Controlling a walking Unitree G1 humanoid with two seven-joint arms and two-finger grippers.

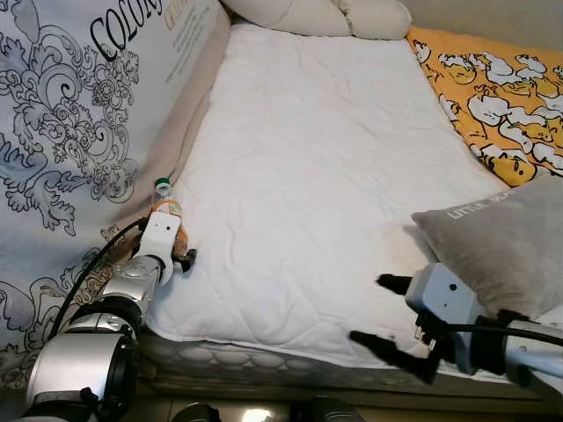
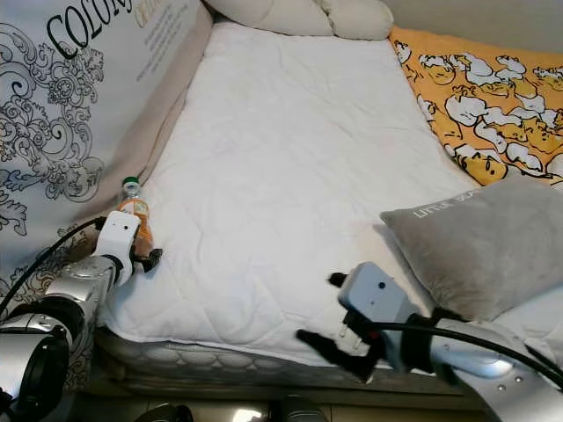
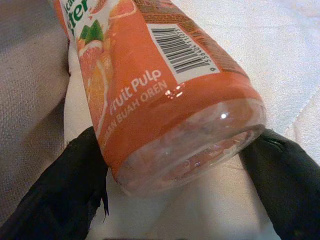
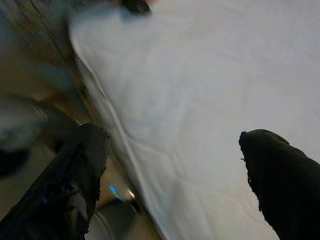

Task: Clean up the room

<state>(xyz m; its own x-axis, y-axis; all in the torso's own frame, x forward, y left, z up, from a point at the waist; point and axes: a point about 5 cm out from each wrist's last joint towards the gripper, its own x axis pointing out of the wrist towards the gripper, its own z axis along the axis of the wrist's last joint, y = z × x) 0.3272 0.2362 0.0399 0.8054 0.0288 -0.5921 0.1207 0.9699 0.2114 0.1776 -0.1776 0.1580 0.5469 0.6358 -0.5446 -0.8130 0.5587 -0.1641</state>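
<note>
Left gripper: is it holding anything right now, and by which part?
Not yet. The left gripper is open around the orange juice bottle near its base, one black finger on each side. The right gripper is open, holding nothing.

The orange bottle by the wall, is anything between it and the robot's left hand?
Nothing visible does. The left gripper already has its two black fingers on either side of the orange bottle, at the white mattress edge by the patterned wall. The right gripper hovers open, apart.
</note>
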